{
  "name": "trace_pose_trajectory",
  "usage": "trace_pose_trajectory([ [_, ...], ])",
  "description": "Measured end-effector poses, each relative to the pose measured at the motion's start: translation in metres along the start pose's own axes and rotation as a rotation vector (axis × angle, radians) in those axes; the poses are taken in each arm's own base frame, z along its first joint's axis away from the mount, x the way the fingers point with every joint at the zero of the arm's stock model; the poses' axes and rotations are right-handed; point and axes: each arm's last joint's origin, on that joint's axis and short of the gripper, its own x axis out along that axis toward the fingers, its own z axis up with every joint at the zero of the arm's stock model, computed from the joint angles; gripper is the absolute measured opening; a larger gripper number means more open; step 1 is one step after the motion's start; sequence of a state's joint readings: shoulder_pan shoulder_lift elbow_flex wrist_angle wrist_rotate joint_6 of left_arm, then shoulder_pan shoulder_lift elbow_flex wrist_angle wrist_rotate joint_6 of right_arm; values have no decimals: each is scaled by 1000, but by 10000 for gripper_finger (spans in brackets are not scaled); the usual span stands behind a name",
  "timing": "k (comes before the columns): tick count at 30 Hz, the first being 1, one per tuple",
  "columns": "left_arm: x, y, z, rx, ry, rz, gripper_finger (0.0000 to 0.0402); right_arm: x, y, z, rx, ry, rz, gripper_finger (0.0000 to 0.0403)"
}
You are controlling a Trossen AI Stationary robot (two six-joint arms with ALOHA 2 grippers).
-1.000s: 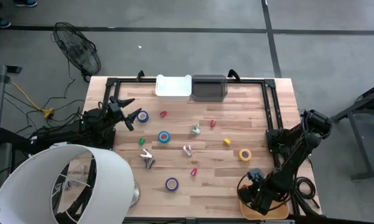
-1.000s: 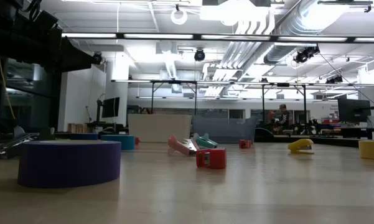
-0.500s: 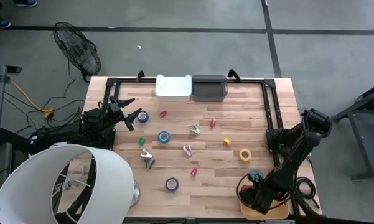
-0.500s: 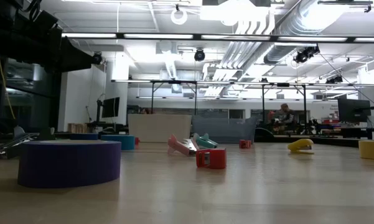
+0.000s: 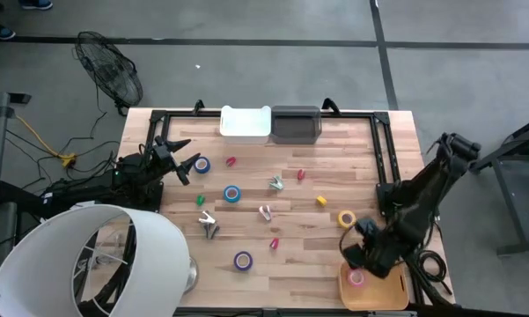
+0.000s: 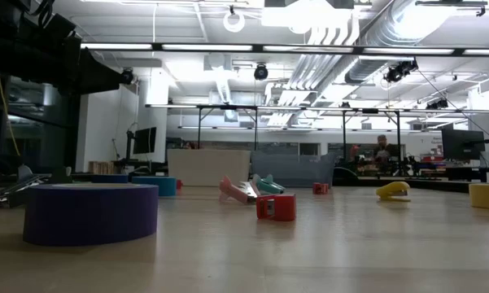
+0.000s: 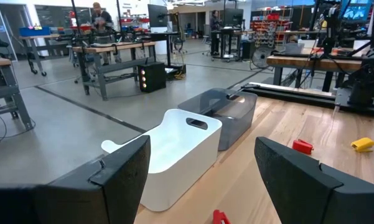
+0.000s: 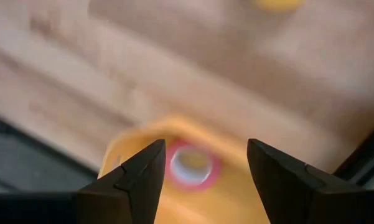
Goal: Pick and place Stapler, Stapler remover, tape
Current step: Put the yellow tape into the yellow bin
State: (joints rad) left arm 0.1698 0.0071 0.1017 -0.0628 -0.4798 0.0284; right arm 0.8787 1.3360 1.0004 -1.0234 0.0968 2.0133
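My right tool [image 5: 359, 246] hangs over the near right corner of the surface [image 5: 317, 264] with its fingers spread apart and nothing between them. Directly beneath, a pink tape roll [image 8: 191, 165] lies inside the yellow bin [image 5: 374, 293], framed between my two fingers [image 8: 137, 177] in the right wrist view. My left tool [image 5: 183, 158] waits at the left edge, wide open, beside a blue tape roll [image 5: 202, 164].

Tape rolls: five — blue [image 5: 201, 164], blue [image 5: 232, 194], purple [image 5: 243, 260], yellow [image 5: 347, 218], pink [image 5: 356, 278]
Bins: two — white [image 5: 246, 122], grey [image 5: 297, 123]
Trays: one, yellow [image 5: 380, 292]
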Motion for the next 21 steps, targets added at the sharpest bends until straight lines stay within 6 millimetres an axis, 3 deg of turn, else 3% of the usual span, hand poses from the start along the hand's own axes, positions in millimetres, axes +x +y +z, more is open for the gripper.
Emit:
trace_pose_trajectory([
  [10, 0, 0, 0, 0, 0, 0, 285, -19, -28, 70, -102, -204, -338, 215],
  [15, 0, 0, 0, 0, 0, 0, 285, 5, -37, 91, -140, -142, -367, 211],
  [21, 0, 0, 0, 0, 0, 0, 285, 39, -57, 100, -113, -54, -266, 212],
])
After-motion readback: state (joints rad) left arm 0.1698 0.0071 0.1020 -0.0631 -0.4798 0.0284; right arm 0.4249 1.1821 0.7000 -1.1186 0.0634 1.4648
